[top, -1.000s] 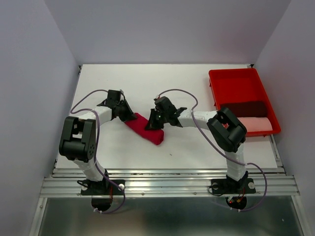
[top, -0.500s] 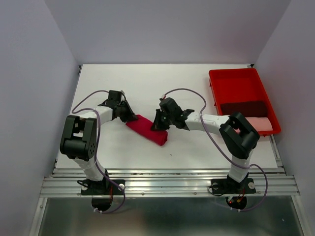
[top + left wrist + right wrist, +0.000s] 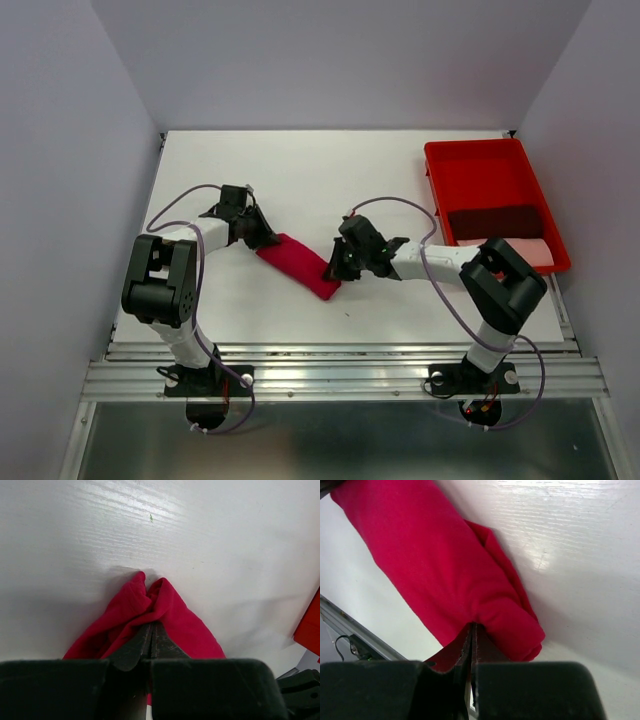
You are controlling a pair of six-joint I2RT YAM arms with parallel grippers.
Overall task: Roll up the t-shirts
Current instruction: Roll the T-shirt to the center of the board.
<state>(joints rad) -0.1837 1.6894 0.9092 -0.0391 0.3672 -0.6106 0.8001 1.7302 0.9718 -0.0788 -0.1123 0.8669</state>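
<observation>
A bright crimson t-shirt (image 3: pixel 298 263) lies as a rolled bundle slanting across the middle of the white table. My left gripper (image 3: pixel 262 240) is shut on its far left end; in the left wrist view the cloth (image 3: pixel 172 612) bunches around the closed tips (image 3: pixel 151 626). At the near right end my right gripper (image 3: pixel 334 271) is shut on a fold; the right wrist view has the roll (image 3: pixel 435 565) puckered at the closed tips (image 3: pixel 472 626). A dark maroon t-shirt (image 3: pixel 495 220) and a pale pink t-shirt (image 3: pixel 520 251) lie rolled in the tray.
A red plastic tray (image 3: pixel 478 172) stands at the table's right back, its far half bare. Grey walls close in the left, back and right sides. A metal rail (image 3: pixel 340 375) runs along the near edge by the arm bases.
My right gripper has slid right and nearer along the roll to its near right end, its arm stretching lower. The left gripper has held still on the far end.
</observation>
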